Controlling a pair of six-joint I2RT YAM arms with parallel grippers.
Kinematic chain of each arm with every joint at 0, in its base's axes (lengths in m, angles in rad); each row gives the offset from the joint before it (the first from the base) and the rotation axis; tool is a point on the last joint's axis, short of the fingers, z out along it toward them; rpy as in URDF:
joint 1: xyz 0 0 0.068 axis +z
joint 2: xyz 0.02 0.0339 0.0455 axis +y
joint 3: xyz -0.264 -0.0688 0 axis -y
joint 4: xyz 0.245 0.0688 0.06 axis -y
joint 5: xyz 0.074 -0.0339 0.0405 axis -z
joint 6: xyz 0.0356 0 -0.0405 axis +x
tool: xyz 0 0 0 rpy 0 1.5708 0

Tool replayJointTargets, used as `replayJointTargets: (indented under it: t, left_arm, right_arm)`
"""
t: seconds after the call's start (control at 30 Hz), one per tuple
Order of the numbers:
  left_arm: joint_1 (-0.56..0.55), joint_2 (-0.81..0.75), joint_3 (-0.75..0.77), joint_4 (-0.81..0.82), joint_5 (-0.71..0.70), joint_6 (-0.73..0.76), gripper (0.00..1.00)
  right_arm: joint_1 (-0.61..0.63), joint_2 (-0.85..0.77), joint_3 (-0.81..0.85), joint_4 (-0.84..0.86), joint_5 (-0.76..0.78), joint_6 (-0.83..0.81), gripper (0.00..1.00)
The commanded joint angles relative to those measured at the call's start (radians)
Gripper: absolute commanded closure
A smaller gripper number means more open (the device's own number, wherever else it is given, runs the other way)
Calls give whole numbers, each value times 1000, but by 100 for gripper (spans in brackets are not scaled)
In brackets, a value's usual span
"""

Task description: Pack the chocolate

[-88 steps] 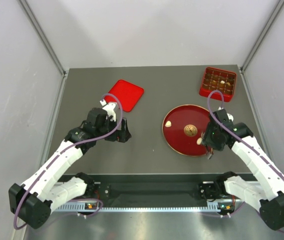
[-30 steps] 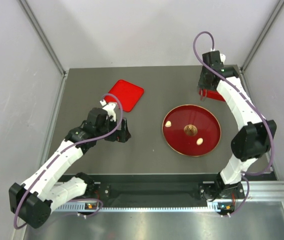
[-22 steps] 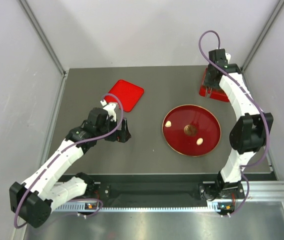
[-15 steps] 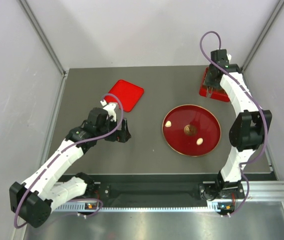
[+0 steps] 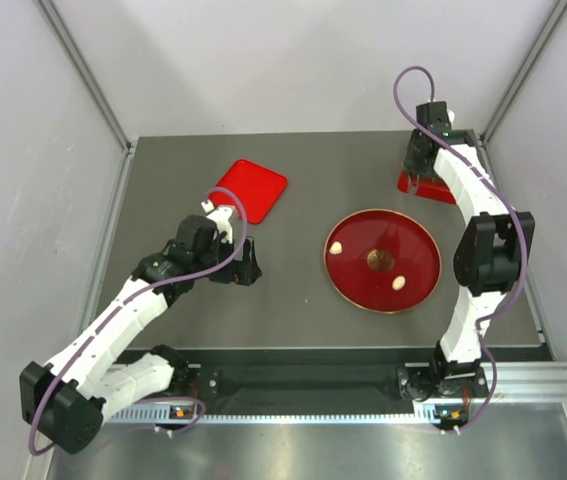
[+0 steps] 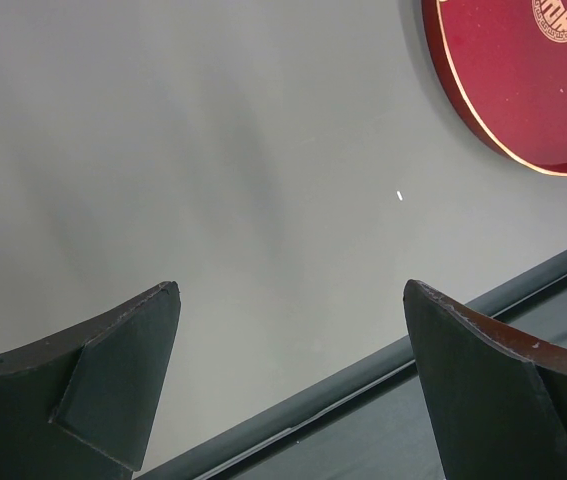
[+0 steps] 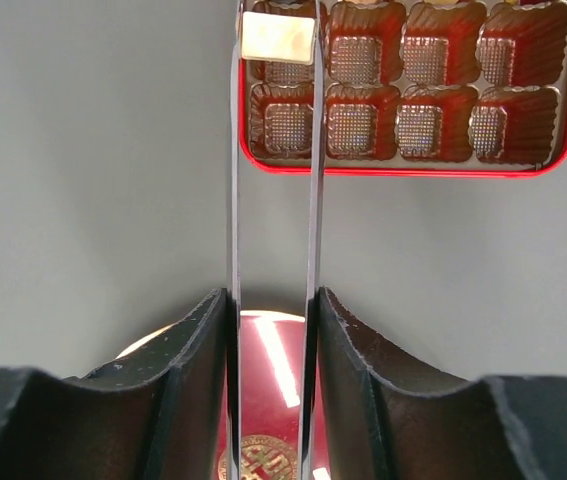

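Observation:
My right gripper (image 7: 271, 297) is shut on thin metal tongs (image 7: 233, 200). The tong tips pinch a cream cube of chocolate (image 7: 277, 38) over the left column of the red compartment box (image 7: 403, 171). From above, that gripper (image 5: 418, 172) hangs over the box (image 5: 433, 190) at the back right. Two more cream chocolate pieces (image 5: 336, 246) (image 5: 399, 284) lie on the round red plate (image 5: 413, 245). My left gripper (image 6: 288, 290) is open and empty, hovering over bare table left of the plate (image 6: 503, 90).
A flat red lid (image 5: 253, 190) lies at the back left, just beyond my left gripper (image 5: 248, 265). The plate carries a gold emblem (image 5: 380, 261) at its middle. Metal walls close in the table's sides, and a rail (image 6: 343, 375) runs along its near edge.
My right arm has swung from the plate's near right edge to the box at the back right, carrying the tongs and a chocolate. The left arm has not moved.

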Motion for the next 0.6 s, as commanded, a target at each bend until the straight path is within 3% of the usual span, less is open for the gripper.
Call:
replayJointTargets:
  t: [0.0,0.57]
  left_arm:
    - [-5,1,2,13,-5,4,1]
    - [-5,9,5,10,-10,4,1]
  right_arm:
    - [-18,7,47,60,5,-12,62]
    - [-38,26,23,82,-4,-19,56]
